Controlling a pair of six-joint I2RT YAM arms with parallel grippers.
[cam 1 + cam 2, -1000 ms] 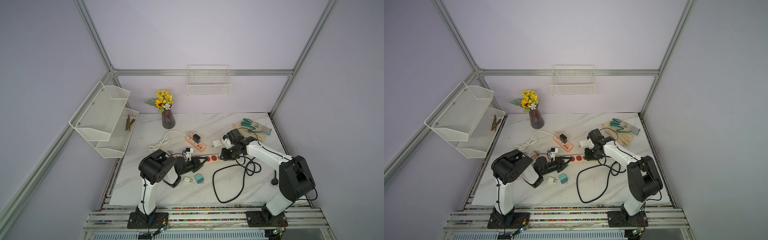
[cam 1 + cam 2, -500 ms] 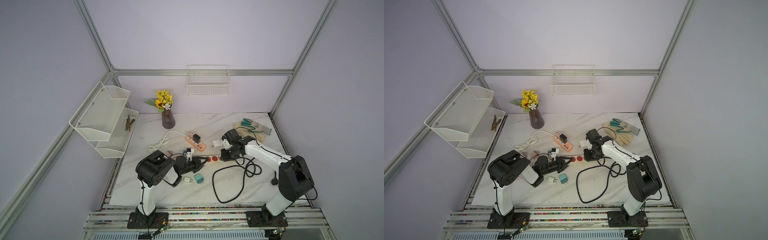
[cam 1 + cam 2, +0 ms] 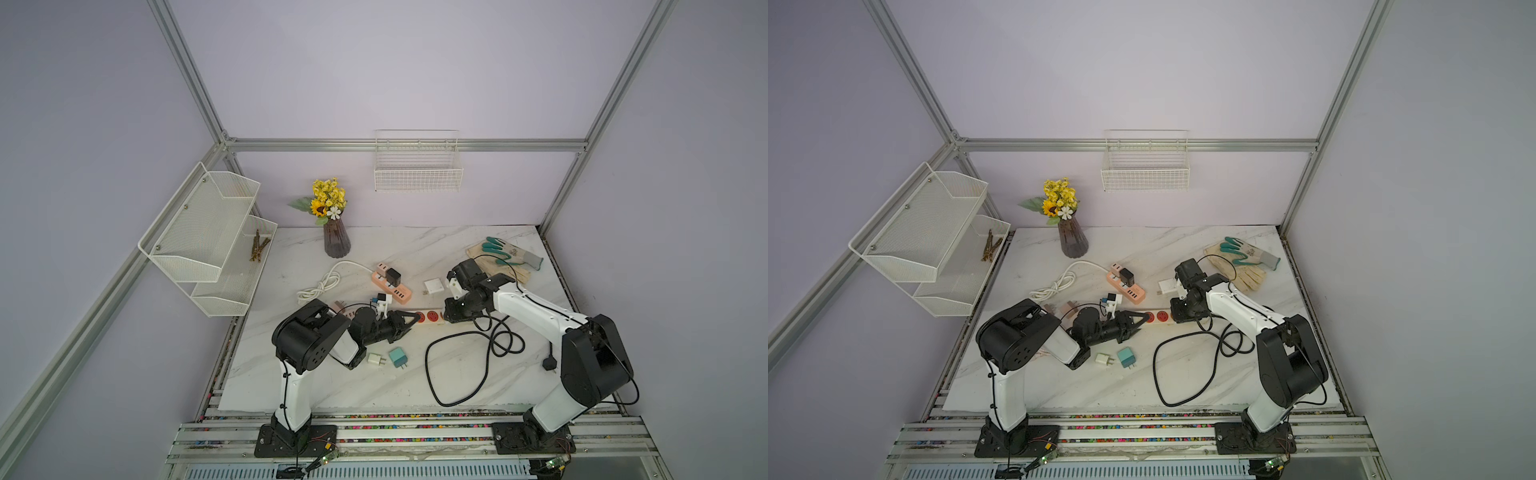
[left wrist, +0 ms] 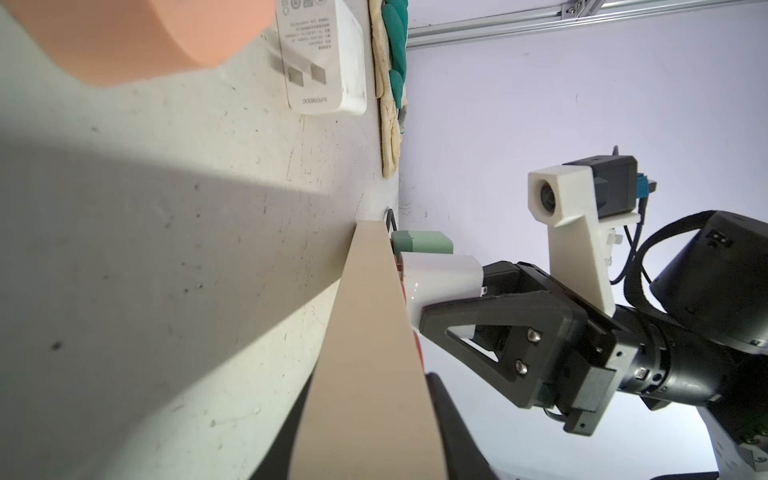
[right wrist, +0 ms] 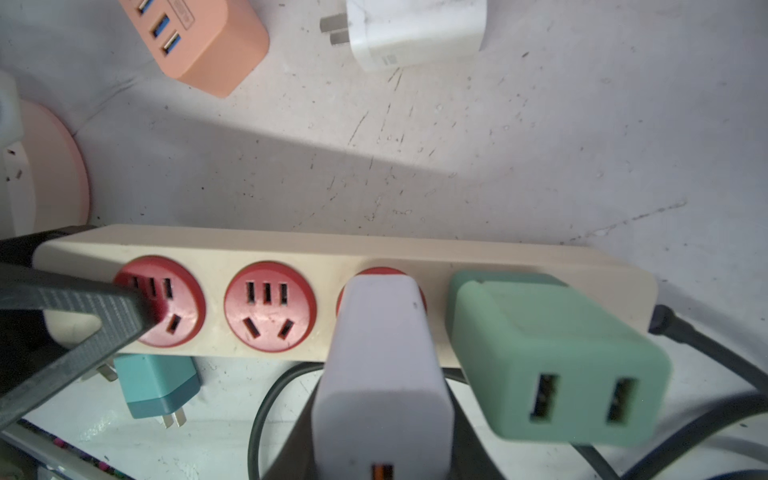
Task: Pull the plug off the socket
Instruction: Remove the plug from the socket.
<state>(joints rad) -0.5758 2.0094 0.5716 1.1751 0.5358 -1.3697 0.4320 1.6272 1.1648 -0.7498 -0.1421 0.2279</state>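
Plug: the white boxy charger plug [image 5: 380,374] stood upright in the third red round socket [image 5: 382,273] of the cream plastic power strip [image 5: 291,247], seated and not yet drawn out.
Strip: it lay flat near the middle of the white marble counter [image 5: 457,145]. Its black cable [image 5: 702,345] left from the end beyond the plug.
Right gripper: the right gripper [image 4: 453,296] was clenched on the plug's body. One finger was on the side toward the empty sockets, the other in the narrow gap toward the mint-green two-port adapter [image 5: 552,357].
Left gripper: the left gripper [image 3: 411,322] appeared to be grasping the strip's other end, with one finger lying across the first red socket [image 5: 185,299].
Why held so: this looked like a brace. One arm pinned the light strip down so the other could pull the plug without lifting the whole strip.
Neighbours: the green adapter sat in the fourth socket, just beside the plug. The second red socket [image 5: 270,305] was empty.
Edges: the strip's long sides were straight and bare. The salmon-orange USB power strip [image 5: 208,45] and the white flat charger [image 5: 415,33] lay apart from it on one side, the small teal charger [image 5: 156,386] on the other.
Open room: nothing stood over the plug, so a straight pull away from the socket face looked free.
Risk: any tilt toward the green adapter would likely knock it, and the cable looped close under the right arm.
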